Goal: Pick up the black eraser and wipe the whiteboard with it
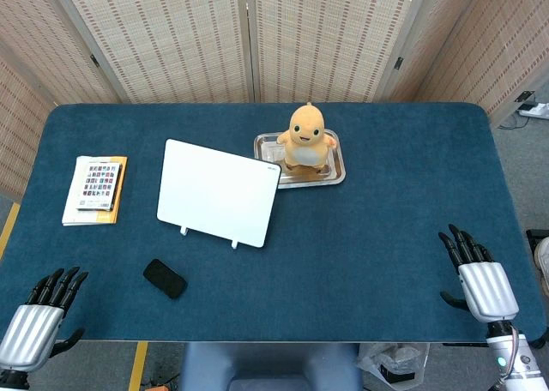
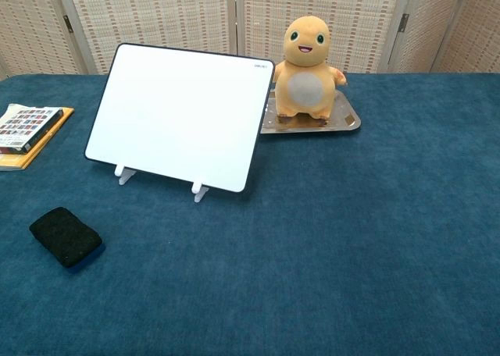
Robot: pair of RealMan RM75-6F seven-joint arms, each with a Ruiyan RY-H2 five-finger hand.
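Bare blue surface (image 1: 386,237) lay open between the left hand (image 1: 39,318) at seven o'clock and the eraser (image 1: 165,278); nothing stood in that lane. The whiteboard (image 1: 219,192) leaned on its feet just beyond the eraser, toward twelve o'clock, with a clear strip between them. Books (image 1: 94,189) sat at nine o'clock of the board, a toy (image 1: 306,137) on a tray (image 1: 334,175) at two o'clock. The right hand (image 1: 476,275), at four o'clock, had open cloth all around.

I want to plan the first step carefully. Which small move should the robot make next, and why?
Probably the left hand should move right and forward, toward the black eraser. Both hands hold nothing with fingers apart at the table's near edge, and the eraser lies untouched on the left side, much nearer the left hand than the right hand, in front of the whiteboard.
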